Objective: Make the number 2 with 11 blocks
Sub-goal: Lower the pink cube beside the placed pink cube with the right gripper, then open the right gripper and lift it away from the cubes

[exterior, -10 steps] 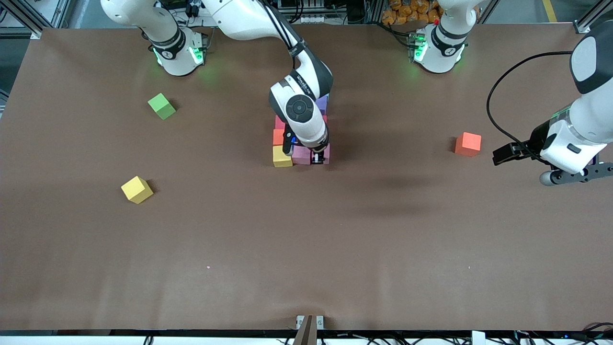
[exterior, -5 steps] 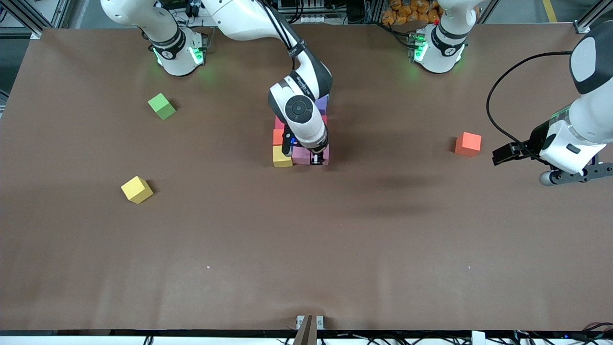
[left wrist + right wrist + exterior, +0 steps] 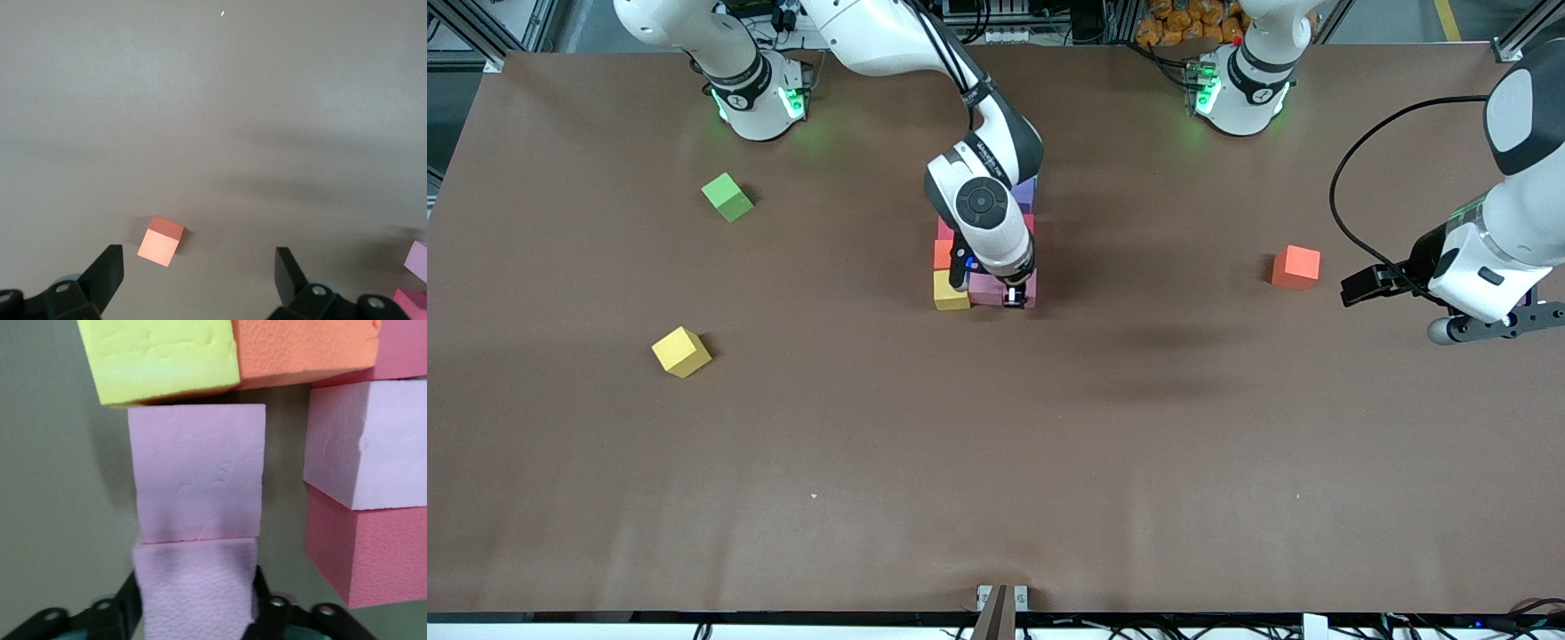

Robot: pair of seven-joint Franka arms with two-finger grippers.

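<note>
A cluster of blocks lies at the table's middle: a yellow block point(image 3: 951, 291), an orange block point(image 3: 942, 253), a pink block point(image 3: 984, 286) and a purple block point(image 3: 1025, 190); the right arm hides the others. My right gripper point(image 3: 1014, 300) is low at the cluster's nearer edge, opening around a pale pink block point(image 3: 197, 600). That block touches the pink block point(image 3: 197, 480) next to the yellow block point(image 3: 160, 357). My left gripper point(image 3: 1360, 286) waits open and empty near the left arm's end of the table, beside an orange-red block point(image 3: 1296, 268) that also shows in the left wrist view point(image 3: 161, 241).
A green cube point(image 3: 727, 196) and a loose yellow block point(image 3: 681, 351) lie toward the right arm's end of the table. In the right wrist view a pale pink block point(image 3: 367, 440) and a deeper pink block point(image 3: 367, 553) stand beside the one between the gripper's fingers.
My right gripper has shifted a little at the cluster's nearer edge. The left arm has barely shifted.
</note>
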